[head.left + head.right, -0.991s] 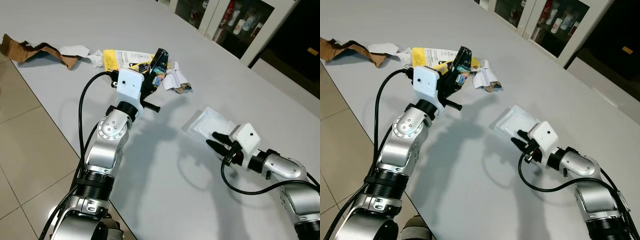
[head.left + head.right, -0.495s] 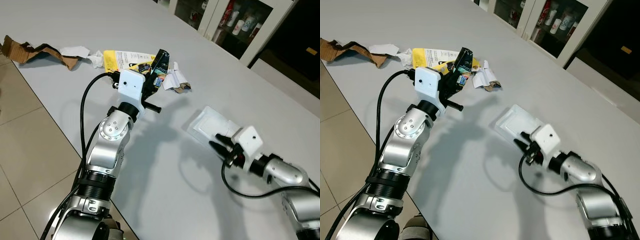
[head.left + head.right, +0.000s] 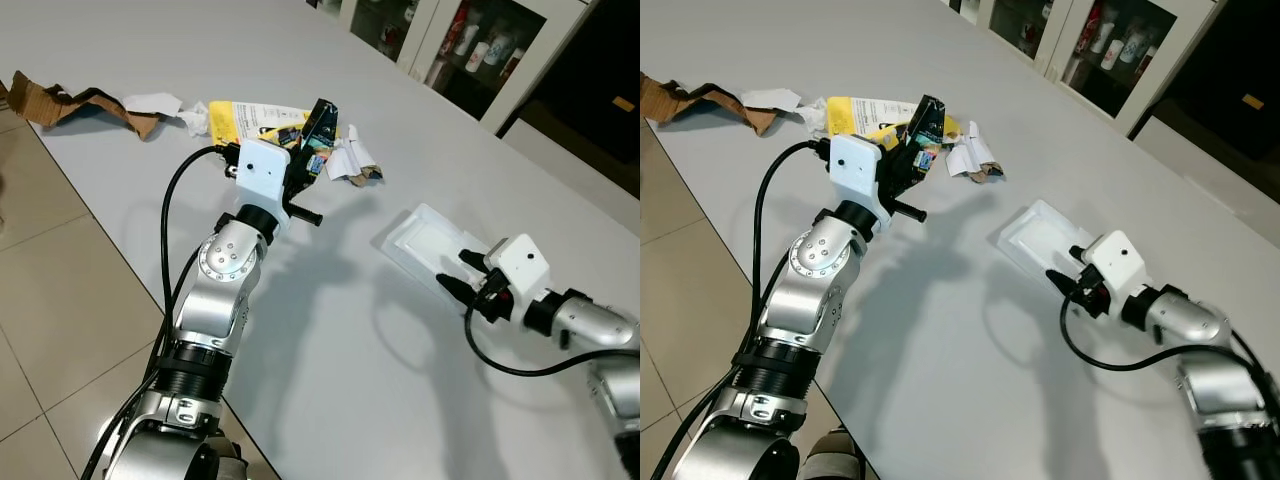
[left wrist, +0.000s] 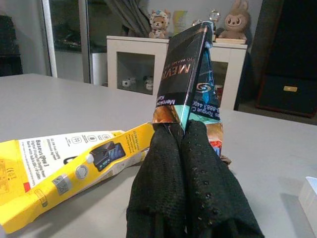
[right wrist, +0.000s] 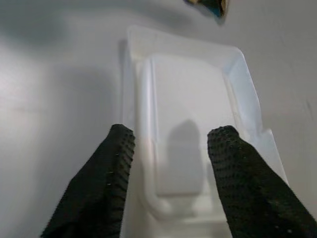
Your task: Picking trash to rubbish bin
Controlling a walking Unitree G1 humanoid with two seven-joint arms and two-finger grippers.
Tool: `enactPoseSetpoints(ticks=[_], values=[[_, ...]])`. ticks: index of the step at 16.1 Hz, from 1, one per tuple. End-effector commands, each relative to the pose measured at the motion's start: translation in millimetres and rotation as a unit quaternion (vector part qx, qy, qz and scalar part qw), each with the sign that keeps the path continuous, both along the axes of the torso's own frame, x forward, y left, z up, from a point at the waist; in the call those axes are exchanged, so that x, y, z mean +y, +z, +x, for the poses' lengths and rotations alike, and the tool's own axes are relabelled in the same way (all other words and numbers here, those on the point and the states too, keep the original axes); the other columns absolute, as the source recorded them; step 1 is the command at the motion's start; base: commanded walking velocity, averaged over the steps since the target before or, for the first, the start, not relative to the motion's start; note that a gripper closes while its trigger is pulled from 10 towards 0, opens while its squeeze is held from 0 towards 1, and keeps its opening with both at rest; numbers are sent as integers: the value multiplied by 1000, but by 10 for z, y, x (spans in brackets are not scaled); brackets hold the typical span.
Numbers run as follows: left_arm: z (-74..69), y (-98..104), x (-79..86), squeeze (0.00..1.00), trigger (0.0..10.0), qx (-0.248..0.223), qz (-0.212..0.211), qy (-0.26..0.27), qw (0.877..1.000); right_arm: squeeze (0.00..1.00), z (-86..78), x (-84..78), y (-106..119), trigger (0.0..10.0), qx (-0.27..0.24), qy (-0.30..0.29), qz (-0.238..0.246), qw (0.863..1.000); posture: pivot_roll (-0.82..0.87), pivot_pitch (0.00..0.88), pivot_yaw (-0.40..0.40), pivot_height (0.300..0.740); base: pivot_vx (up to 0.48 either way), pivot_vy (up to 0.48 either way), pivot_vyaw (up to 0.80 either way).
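Note:
My left gripper (image 3: 306, 148) is raised over the grey table, shut on a flattened dark carton (image 3: 321, 122) with teal print. In the left wrist view its fingertips (image 4: 184, 136) pinch the carton (image 4: 190, 69) at its lower end. A clear plastic tray (image 3: 422, 238) lies flat on the table at the right. My right gripper (image 3: 462, 273) is open at the tray's near edge. In the right wrist view the gripper (image 5: 171, 141) has one finger on either side of the tray (image 5: 188, 84); I cannot tell whether they touch it.
A yellow box (image 3: 243, 115), crumpled white paper (image 3: 153, 102), torn brown cardboard (image 3: 55, 100) and white scraps (image 3: 350, 160) lie along the table's far left. The table edge (image 3: 110, 245) drops to a tiled floor on the left. Glass-door cabinets (image 3: 470, 45) stand behind.
My right gripper has moved to the right and forward, from beside the tray's near corner to over its near edge. The left arm and the carton have stayed put.

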State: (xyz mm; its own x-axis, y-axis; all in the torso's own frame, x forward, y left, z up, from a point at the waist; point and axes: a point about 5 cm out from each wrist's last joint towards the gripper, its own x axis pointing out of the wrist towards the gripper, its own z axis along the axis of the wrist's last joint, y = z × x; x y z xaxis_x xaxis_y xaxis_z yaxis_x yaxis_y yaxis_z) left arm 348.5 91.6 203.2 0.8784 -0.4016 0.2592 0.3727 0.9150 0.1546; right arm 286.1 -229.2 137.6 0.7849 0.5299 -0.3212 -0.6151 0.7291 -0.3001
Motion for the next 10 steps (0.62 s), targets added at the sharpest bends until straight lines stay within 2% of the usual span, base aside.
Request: enactPoseSetpoints(ticks=[1, 5, 7, 10], values=[[-11, 8, -65, 0, 10000, -4, -1, -8, 1000, 1000, -4, -100, -10, 10000, 17, -5, -7, 1000, 192, 174, -161, 740, 0, 0, 0], [-4, 13, -63, 0, 10000, -3, 0, -9, 1000, 1000, 42, -331, -92, 10000, 53, -11, -34, 998, 196, 172, -159, 740, 0, 0, 0], [-4, 11, -58, 0, 10000, -3, 0, -8, 1000, 1000, 56, -394, -143, 10000, 68, -16, -41, 997, 196, 172, -159, 740, 0, 0, 0], [-11, 9, -53, 0, 10000, -1, 0, -8, 1000, 1000, 5, -373, -311, 10000, 108, 2, -40, 993, 203, 181, -160, 740, 0, 0, 0]])
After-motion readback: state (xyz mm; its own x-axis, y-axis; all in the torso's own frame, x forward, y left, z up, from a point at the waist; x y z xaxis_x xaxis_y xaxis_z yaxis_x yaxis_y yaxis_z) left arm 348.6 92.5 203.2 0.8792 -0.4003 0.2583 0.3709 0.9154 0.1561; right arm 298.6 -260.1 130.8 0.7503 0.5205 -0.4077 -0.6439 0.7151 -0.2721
